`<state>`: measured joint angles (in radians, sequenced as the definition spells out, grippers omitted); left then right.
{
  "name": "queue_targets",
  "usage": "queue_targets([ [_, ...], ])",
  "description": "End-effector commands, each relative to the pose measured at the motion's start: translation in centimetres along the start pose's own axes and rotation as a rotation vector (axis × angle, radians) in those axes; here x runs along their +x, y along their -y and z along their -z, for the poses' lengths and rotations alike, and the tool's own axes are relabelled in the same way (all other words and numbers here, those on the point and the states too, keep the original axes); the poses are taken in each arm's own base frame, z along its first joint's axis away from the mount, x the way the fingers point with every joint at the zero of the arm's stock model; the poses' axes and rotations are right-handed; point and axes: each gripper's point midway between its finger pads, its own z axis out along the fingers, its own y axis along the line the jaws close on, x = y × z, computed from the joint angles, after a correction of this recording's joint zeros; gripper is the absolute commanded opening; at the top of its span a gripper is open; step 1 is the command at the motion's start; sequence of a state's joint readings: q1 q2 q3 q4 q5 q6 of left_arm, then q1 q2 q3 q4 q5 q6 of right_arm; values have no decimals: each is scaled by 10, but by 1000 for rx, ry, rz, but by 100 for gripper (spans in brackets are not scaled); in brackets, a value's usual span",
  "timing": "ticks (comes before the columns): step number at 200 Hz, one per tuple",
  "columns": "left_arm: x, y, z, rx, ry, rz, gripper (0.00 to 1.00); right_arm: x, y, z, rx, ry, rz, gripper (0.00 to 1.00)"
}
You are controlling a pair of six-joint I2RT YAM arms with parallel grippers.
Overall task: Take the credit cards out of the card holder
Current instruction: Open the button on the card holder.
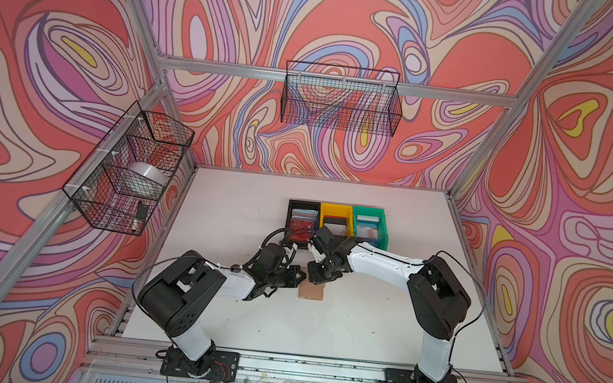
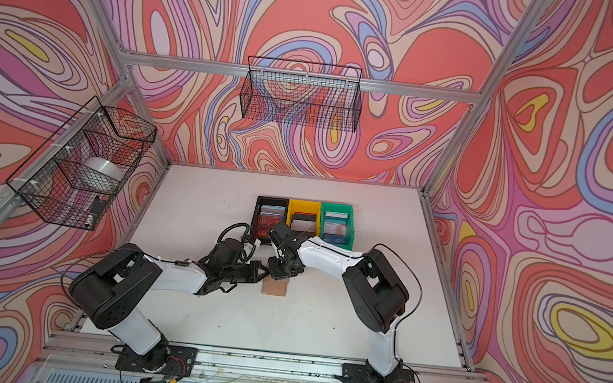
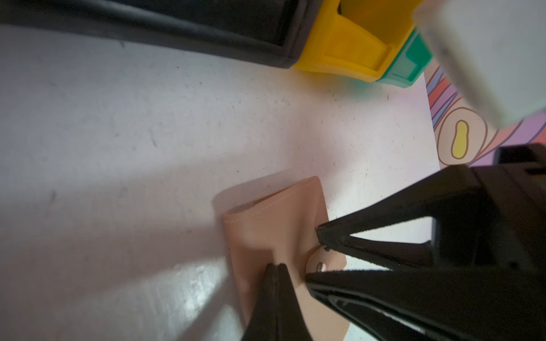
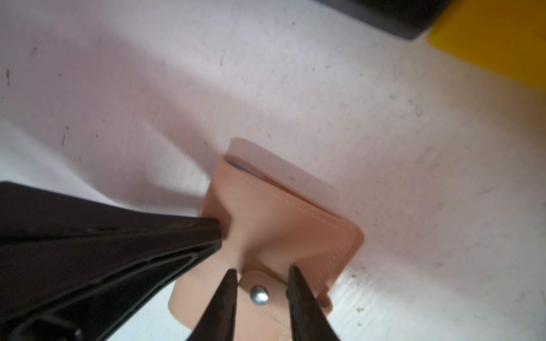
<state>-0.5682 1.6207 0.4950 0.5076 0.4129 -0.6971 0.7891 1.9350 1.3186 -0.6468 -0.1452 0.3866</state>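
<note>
We see the tan card holder [image 1: 312,292] lying flat and folded shut near the middle of the white counter [image 1: 380,319], a little nearer the front edge than the row of three bins behind it. Both arms reach in over it, and the two grippers meet above its far part. The left gripper [image 3: 276,267] has its fingers [image 3: 273,298] pressed fully together with nothing between them. Their joined tip bears down on the holder's top cover close to one side edge, and in the right wrist view the soft cover dents under that tip. The right gripper [image 4: 261,273] stands partly open. Its two fingers [image 4: 224,304] come down on either side of the snap tab [image 4: 257,279], with the round metal snap button [image 4: 259,295] between them. The fingertips meet the cover just beside the tab's edges, and we cannot tell whether they squeeze the tab or only flank it. At the holder's open end a thin blue edge [image 4: 239,165] shows between the covers. The black bin [image 1: 292,208], the yellow bin [image 1: 336,208] and the green bin [image 1: 383,228] stand touching side by side toward the middle of the back edge. Each one holds credit cards [image 1: 301,224], and in both top views the right arm's wrist hides the front of the yellow bin.
</note>
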Motion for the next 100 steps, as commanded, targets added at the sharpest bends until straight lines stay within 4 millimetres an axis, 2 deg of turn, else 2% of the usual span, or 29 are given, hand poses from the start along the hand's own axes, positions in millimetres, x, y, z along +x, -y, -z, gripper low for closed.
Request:
queue_targets([
  [1, 24, -31, 6, -107, -43, 65, 0, 16, 5, -14, 44, -54, -5, 30],
  [53, 27, -33, 4, -109, -56, 87, 0, 28, 9, -15, 77, -72, 22, 31],
  [84, 31, -36, 1, -106, -63, 110, 0, 29, 4, -14, 96, -74, 60, 34],
  [100, 33, -37, 0, -106, -64, 119, 0, 30, 8, -16, 117, -81, 58, 35],
])
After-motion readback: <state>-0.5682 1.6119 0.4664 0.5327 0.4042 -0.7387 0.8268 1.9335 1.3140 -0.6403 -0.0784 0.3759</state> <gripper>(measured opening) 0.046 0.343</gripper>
